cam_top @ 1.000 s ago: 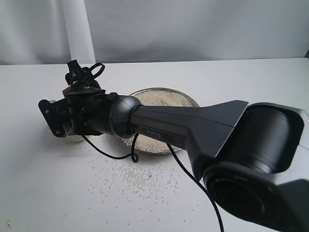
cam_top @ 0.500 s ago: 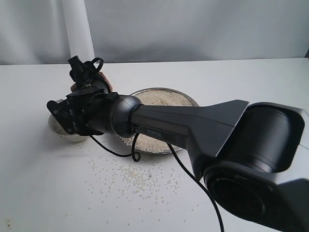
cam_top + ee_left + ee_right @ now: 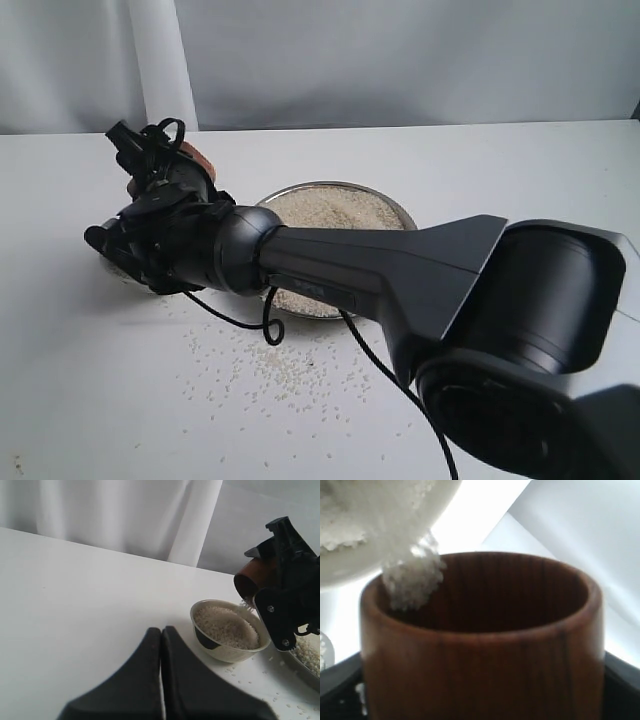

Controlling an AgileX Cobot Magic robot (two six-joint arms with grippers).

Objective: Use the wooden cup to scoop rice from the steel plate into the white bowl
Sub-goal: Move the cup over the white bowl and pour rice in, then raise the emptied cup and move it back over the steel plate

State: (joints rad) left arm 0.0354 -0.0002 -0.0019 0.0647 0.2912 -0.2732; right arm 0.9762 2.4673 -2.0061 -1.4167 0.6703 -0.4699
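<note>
Rice [image 3: 226,628] trickled from the wooden cup [image 3: 251,578], clamped in the right gripper [image 3: 272,577] and tipped with its mouth over the rim of the white bowl [image 3: 225,653], about 10 o'clock from the steel plate [image 3: 392,206] in the exterior view. The left gripper [image 3: 161,680] sat nearby, jaws pressed together, empty.

no readable text or numbers, faint label [image 3: 303,289] on the right arm [image 3: 380,270], illegible

The wooden cup [image 3: 480,665] shows grain (smooth, matt); the steel plate [image 3: 340,185] shines.
</note>
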